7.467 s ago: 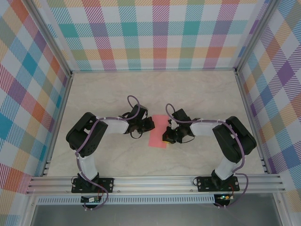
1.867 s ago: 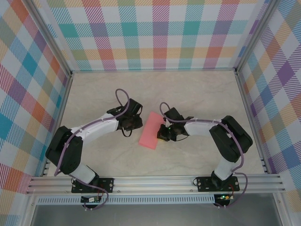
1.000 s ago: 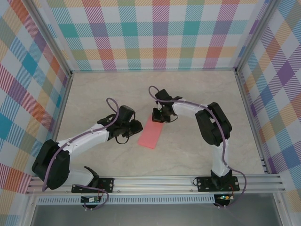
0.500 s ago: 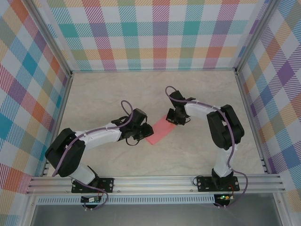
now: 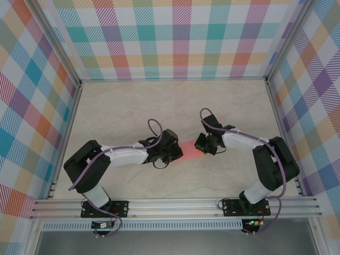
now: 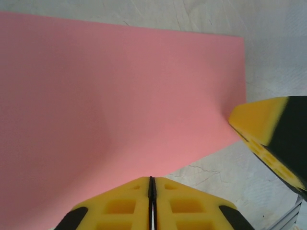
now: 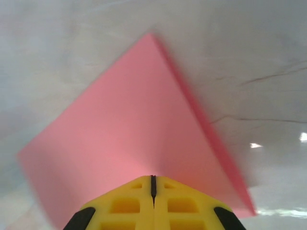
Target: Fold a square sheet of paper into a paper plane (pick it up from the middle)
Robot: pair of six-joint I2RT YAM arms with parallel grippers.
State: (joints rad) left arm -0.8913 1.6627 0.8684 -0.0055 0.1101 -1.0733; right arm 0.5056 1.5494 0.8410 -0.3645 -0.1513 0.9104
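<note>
The square sheet of paper (image 5: 190,149) is salmon-pink and folded to a narrow rectangle, lying between my two grippers on the middle of the table. My left gripper (image 5: 179,152) is almost shut over its left end; in the left wrist view the paper (image 6: 120,96) runs beneath the jaws of that gripper (image 6: 151,179). My right gripper (image 5: 200,147) is shut over the right end, and the paper (image 7: 129,129) lies flat under its closed gripper (image 7: 153,178). One yellow right fingertip (image 6: 261,124) touches the sheet's far corner. There is no paper plane yet.
The marbled tabletop (image 5: 133,106) has open room behind and to both sides of the arms. Checked walls (image 5: 180,42) close it in on three sides. An aluminium rail (image 5: 175,206) runs along the near edge.
The right gripper has moved the paper nearer and to the right, turning it to lie sideways. The left gripper has followed it to the right and is almost shut over its left end.
</note>
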